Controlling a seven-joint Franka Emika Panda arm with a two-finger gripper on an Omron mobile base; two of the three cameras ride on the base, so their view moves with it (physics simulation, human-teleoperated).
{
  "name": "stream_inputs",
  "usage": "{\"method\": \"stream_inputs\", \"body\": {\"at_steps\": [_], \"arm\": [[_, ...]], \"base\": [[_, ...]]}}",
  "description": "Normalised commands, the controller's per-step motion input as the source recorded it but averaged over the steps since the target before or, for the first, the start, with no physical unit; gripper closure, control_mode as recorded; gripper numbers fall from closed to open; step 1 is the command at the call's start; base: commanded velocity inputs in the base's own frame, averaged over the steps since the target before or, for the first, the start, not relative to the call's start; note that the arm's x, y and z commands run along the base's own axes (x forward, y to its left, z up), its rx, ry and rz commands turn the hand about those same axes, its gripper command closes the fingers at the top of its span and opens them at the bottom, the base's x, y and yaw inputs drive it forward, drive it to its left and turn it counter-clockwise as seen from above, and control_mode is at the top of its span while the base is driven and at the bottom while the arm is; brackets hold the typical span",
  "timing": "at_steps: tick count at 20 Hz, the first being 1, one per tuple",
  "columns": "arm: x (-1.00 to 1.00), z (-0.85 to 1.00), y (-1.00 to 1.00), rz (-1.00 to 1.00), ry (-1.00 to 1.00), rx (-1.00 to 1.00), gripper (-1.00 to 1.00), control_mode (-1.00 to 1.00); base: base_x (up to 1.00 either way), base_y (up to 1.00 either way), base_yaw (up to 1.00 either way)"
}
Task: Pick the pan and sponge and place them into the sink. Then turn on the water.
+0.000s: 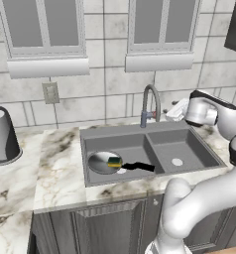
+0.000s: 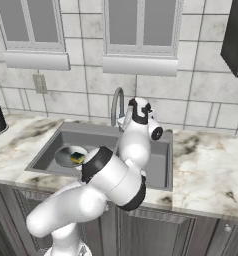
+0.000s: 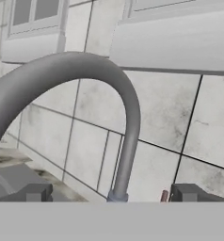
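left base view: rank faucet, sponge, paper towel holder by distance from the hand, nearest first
1. Faucet, just left of the hand, behind the sink divider.
2. Sponge, lying in the pan in the left basin, lower left of the hand.
3. Paper towel holder, on the counter at the far left.

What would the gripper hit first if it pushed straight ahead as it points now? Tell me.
Most likely the faucet: its upright neck rises dead ahead between the gripper's fingertips, with the tiled wall behind it. How far off it is, depth leaves unclear.
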Motion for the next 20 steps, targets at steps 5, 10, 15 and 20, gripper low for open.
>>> {"method": "stream_inputs", "body": {"at_steps": [5, 10, 15, 20], "arm": [[0.39, -0.13, 0.00, 0.00, 0.00, 0.00, -1.00, -1.00], [0.52, -0.23, 0.00, 0.00, 0.00, 0.00, -1.00, -1.00], [0.50, -0.24, 0.00, 0.00, 0.00, 0.00, -1.00, -1.00], [0.49, -0.19, -0.01, 0.00, 0.00, 0.00, -1.00, -1.00]], "base": [[0.00, 0.00, 0.00], [0.00, 0.00, 0.00], [0.00, 0.00, 0.00], [0.00, 0.00, 0.00]]}}
